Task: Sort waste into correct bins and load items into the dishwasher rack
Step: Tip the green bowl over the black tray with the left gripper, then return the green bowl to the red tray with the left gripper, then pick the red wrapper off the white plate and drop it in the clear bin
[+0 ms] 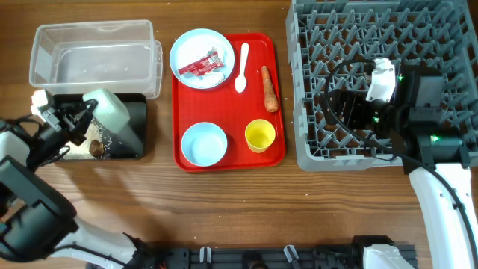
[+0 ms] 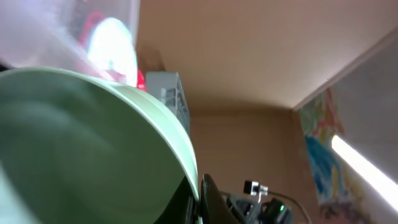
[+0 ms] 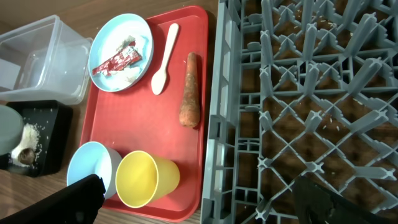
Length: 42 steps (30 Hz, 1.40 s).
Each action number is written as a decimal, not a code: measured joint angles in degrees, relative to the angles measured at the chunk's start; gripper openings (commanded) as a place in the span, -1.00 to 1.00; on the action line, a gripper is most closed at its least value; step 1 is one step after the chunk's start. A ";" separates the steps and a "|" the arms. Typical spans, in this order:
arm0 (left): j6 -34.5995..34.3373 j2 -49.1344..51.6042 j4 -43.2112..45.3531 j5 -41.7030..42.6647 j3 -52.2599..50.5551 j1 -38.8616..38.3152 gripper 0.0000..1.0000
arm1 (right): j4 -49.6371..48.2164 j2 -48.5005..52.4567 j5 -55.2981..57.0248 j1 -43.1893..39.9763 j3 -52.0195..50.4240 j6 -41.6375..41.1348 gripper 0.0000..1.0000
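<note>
My left gripper is shut on the rim of a pale mint bowl and holds it tipped over the black tray, where white grains and a brown lump lie. The bowl fills the lower left of the left wrist view. My right gripper is open and empty above the grey rack. On the red tray sit a blue plate with a red wrapper, a white spoon, a carrot, a second bowl and a yellow cup.
The clear tub stands behind the black tray at the back left. The red serving tray lies between the bins and the rack. The rack fills the right side of the right wrist view.
</note>
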<state>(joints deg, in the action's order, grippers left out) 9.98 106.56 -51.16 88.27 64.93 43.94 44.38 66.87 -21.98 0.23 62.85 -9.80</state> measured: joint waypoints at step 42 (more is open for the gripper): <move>-24.85 -2.23 2.34 -92.74 34.38 -71.49 0.99 | 0.20 0.00 0.00 0.00 0.00 0.00 1.00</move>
<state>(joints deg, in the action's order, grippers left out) -14.87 104.33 -48.82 -4.47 99.31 -27.55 44.58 66.87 -21.98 0.23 62.85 -9.80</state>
